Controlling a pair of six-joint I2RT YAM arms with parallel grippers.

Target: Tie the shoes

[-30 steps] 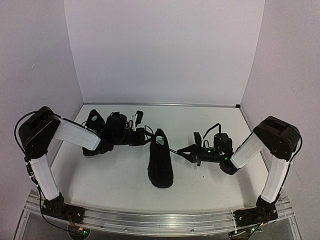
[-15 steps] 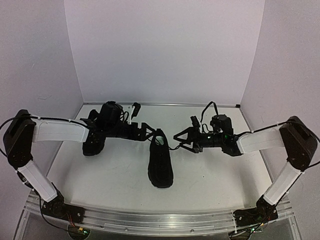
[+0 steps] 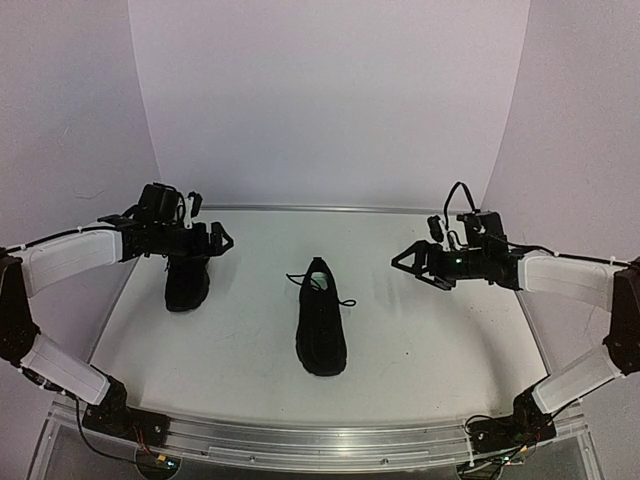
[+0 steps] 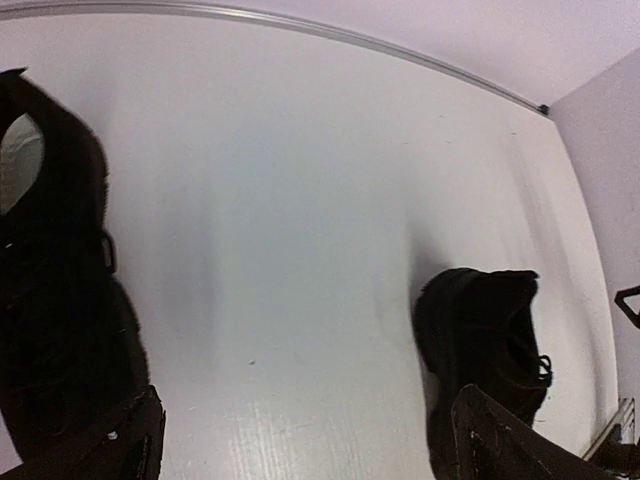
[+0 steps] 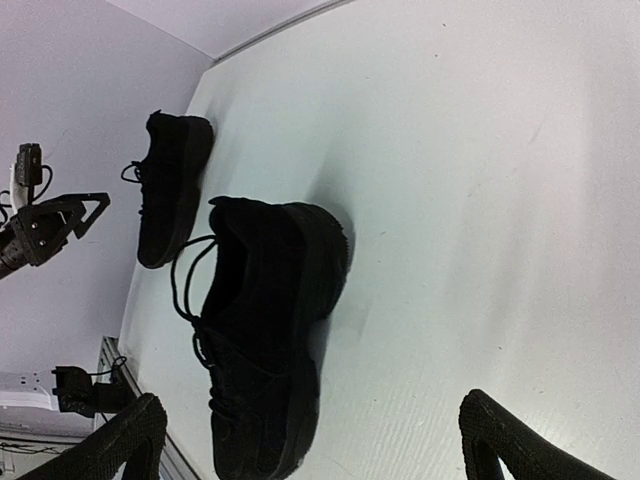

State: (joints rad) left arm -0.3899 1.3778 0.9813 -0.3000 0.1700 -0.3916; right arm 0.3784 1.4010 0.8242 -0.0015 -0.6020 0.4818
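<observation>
Both shoes are matte black fabric low-tops with thin black laces, on a smooth white worktop point(image 3: 430, 340). Centre shoe point(image 3: 322, 325) sits mid-worktop, toe at 6 o'clock, lace ends splayed loose. Left shoe point(image 3: 186, 285) sits at its 10 o'clock, with the left gripper point(image 3: 222, 240) over its far end. Right gripper point(image 3: 403, 263) is at 2 o'clock, well apart. Both sets of jaws are spread wide, grasping nothing.
</observation>
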